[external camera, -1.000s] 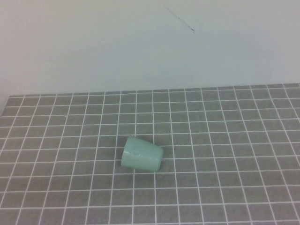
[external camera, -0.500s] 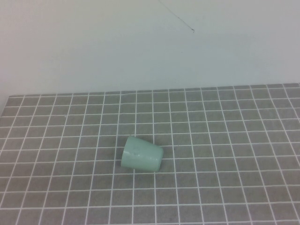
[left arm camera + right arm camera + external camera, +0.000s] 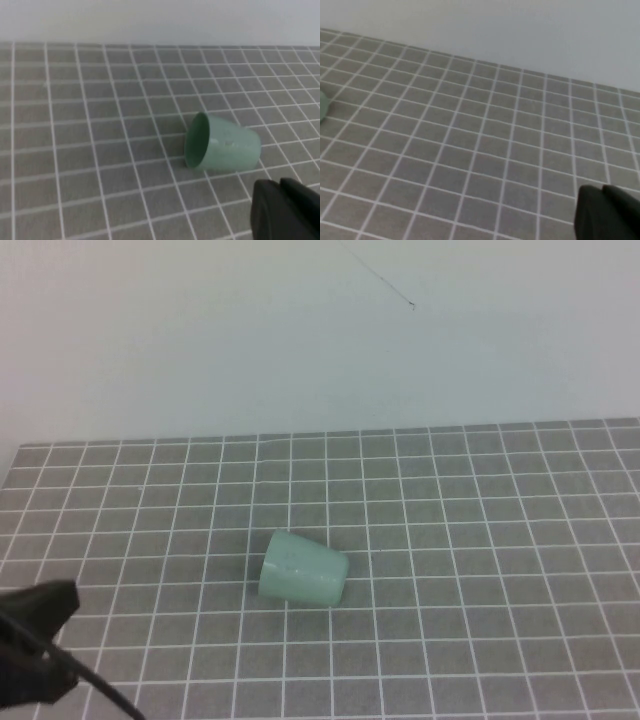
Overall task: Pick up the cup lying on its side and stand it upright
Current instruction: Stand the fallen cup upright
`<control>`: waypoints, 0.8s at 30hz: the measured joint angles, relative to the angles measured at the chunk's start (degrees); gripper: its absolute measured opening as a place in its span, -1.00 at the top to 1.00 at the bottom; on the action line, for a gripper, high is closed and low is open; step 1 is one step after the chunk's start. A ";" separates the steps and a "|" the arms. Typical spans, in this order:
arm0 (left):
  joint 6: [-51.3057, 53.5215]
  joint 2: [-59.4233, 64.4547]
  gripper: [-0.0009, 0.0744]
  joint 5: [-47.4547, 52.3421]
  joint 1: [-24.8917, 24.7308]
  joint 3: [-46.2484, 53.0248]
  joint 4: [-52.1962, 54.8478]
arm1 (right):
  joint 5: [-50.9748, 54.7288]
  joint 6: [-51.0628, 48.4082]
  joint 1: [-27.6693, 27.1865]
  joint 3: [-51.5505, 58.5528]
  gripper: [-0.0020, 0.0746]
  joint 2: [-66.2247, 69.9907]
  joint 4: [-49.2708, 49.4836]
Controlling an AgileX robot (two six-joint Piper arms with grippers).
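Cup position: the cup (image 3: 303, 568) lies on its side on the grid-tiled table (image 3: 480, 540), near the middle of the tiled area, slightly left of centre in the high view.
Cup axis: long axis runs roughly left-right across the table, parallel to the back wall (image 3: 300, 340).
Cup direction: the wide open mouth faces the robot's left; the narrower base points to the robot's right. The left wrist view shows the open rim (image 3: 196, 140) turned toward that camera.
Left gripper: the left gripper (image 3: 35, 645) is at the lower left edge of the high view, well apart from the cup and touching nothing. State of the jaws: shut.
Right gripper: the right gripper (image 3: 610, 215) appears only as a dark corner in its own wrist view. State of the jaws: shut.
Change from earlier frame: half a second ago the left gripper was out of the high view; it has now entered. The cup has not moved.
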 joint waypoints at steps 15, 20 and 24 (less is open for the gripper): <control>11.15 25.21 0.40 0.69 0.00 -11.59 -12.73 | -0.22 -6.24 0.06 0.10 0.95 2.56 14.57; 10.25 34.64 -0.47 6.95 0.00 -17.25 -14.48 | -0.22 -6.24 0.06 0.10 0.95 2.56 14.57; 10.38 41.46 -0.42 13.36 0.00 -22.31 -15.13 | -0.22 -6.48 0.06 0.10 0.95 2.56 14.57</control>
